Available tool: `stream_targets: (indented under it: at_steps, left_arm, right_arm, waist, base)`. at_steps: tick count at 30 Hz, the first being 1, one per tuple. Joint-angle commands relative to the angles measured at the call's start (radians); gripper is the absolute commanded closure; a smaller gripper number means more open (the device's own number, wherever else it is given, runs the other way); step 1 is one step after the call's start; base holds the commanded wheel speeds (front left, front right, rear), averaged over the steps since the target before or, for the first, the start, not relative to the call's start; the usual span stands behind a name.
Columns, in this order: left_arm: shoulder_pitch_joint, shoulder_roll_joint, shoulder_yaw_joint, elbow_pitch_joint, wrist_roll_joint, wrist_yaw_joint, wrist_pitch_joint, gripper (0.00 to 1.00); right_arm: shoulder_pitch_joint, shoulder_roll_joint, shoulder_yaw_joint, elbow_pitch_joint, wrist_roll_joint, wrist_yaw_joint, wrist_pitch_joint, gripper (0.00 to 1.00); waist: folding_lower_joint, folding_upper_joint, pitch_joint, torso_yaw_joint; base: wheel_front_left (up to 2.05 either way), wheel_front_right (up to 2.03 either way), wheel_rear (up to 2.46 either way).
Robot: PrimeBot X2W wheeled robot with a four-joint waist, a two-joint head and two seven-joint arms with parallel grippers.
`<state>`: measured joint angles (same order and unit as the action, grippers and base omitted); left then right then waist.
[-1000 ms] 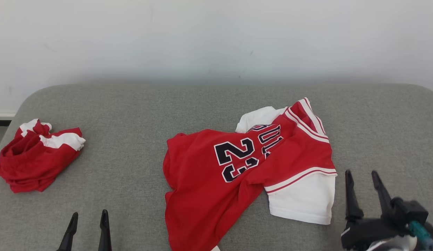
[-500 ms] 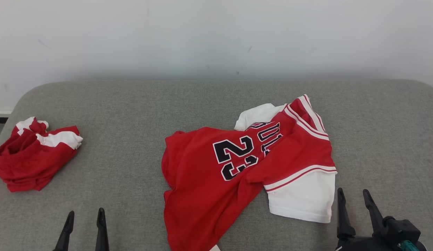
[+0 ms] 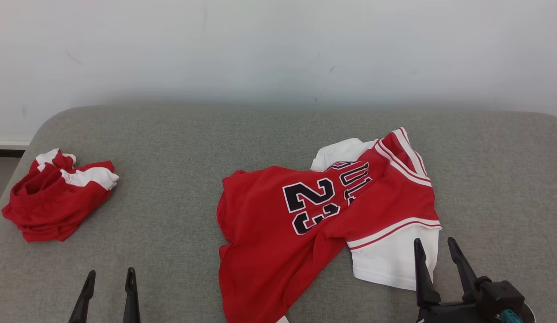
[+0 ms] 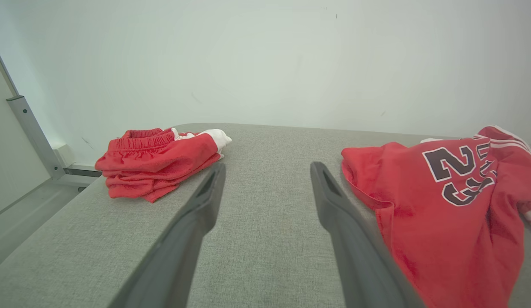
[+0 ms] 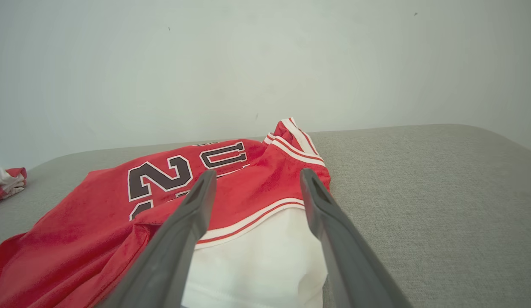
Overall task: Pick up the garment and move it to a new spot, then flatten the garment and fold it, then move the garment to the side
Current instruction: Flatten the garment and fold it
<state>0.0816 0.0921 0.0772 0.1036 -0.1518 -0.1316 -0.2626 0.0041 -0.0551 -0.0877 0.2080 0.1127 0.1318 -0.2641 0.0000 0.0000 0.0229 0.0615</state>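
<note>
Status: both grippers are empty. The jersey (image 3: 305, 224) lies right of the bed's (image 3: 170, 148) centre. It is rumpled, with one red panel doubled over the number.

My left gripper (image 3: 111, 270) stands at the near edge with its jaws wide apart, well clear of any cloth. My right gripper (image 3: 434, 240) is likewise spread wide and holds nothing. Its tips are at the near side of the white sleeve (image 3: 386, 264).

Judgement: the jersey is not flattened, not folded and not set aside. I cannot tell whether it has had its first move.

Also present: a red-and-white bundle (image 3: 54, 206) at the left edge, well apart from the jersey. Nothing obstructs the work. A wall (image 3: 278, 54) backs the far edge.
</note>
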Motion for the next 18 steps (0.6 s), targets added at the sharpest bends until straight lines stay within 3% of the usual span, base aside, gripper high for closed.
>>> stream_targets:
  at_steps: [1,13,18]
  left_arm:
    - [0.005,0.005,0.002,-0.005,0.010,0.002,-0.003,0.00]
    - [0.026,-0.002,0.019,0.016,0.074,0.004,-0.003,0.00]
    - [0.043,-0.013,-0.021,0.026,0.048,0.003,-0.003,0.00]
  right_arm:
    - [0.013,0.004,0.008,-0.007,-0.007,-0.002,0.000,0.00]
    - [0.038,0.006,0.028,0.001,-0.009,-0.002,0.000,0.00]
    - [0.044,0.003,0.008,0.028,-0.014,-0.002,0.000,0.00]
  waist:
    - [0.0000,0.0000,-0.003,0.003]
    - [0.0000,0.0000,-0.026,0.003]
    - [0.0000,0.0000,-0.034,0.000]
  base:
    - [0.00,0.00,0.00]
    - [0.00,0.00,0.00]
    - [0.00,0.00,0.00]
